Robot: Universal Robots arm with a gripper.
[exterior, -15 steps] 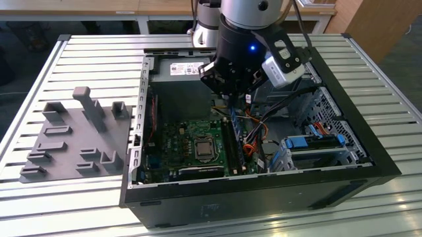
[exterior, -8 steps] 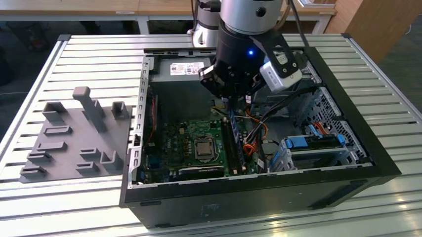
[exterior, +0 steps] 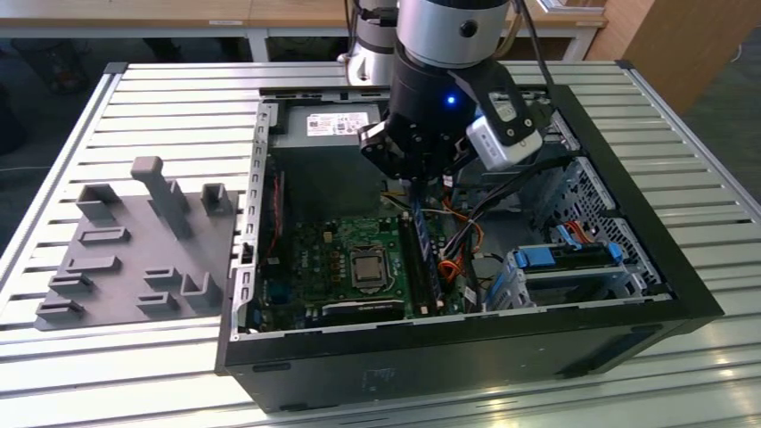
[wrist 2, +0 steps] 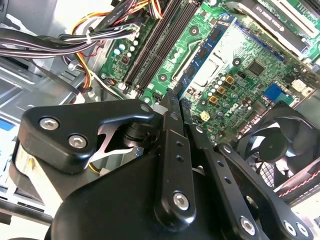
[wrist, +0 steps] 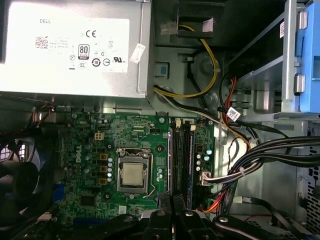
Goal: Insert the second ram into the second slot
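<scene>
Exterior view, gripper: the gripper hangs at the frame's centre, inside the open computer case.
Exterior view, stick: the second ram runs from the tips toward the frame's lower edge, along the motherboard.
Second wrist view: the fingers are almost together, pinching the near end of the second ram.
First wrist view: the second ram stands in the memory slots beside the processor socket.

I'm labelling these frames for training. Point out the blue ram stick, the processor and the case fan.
blue ram stick [wrist 2: 202, 52], second wrist view, on its chip-covered face.
processor [wrist: 133, 174], first wrist view, centre of its metal lid.
case fan [wrist 2: 272, 149], second wrist view, on its hub.
</scene>
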